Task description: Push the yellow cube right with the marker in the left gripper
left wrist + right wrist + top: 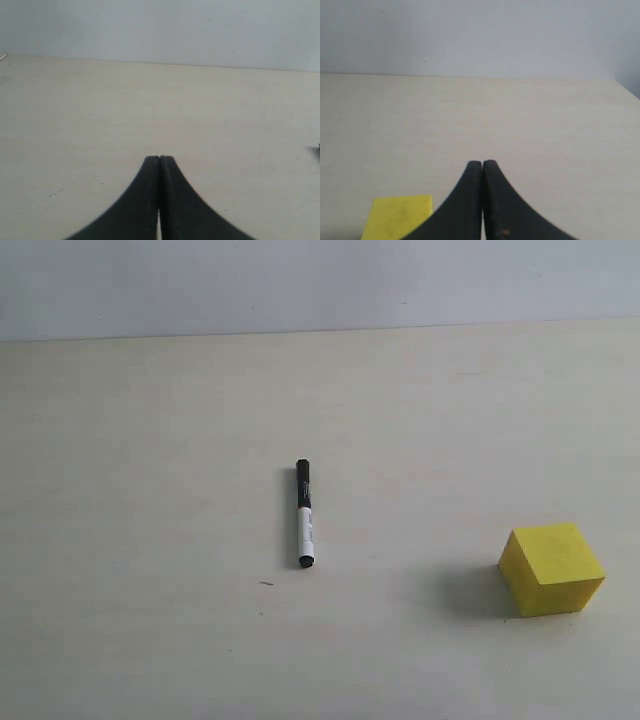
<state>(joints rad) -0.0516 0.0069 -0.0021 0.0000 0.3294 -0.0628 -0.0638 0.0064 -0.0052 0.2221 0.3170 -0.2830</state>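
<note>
Fingertips are all that shows of either gripper, and only in the wrist views; no part of the arms is visible in the exterior view. The left gripper (159, 159) has its two black fingers pressed together with nothing between them, and their lower parts are cut off by the frame edge. The right gripper (483, 162) is pressed together in the same way and holds nothing.

One marker (304, 514) lies flat on the table (150, 440) near the middle of the exterior view. It runs roughly along the 12-to-6 line, black cap toward 12 o'clock. The print on its white barrel is too small to read.

One yellow cube (551, 568) sits at about 4 o'clock from the marker, well apart from it and close to the frame's edge. In the right wrist view only part of one yellow face (397, 216) shows, cut off by the frame and just beside a finger.

A small dark sliver (318, 147) at the very edge of the left wrist view is too cropped to identify.
</note>
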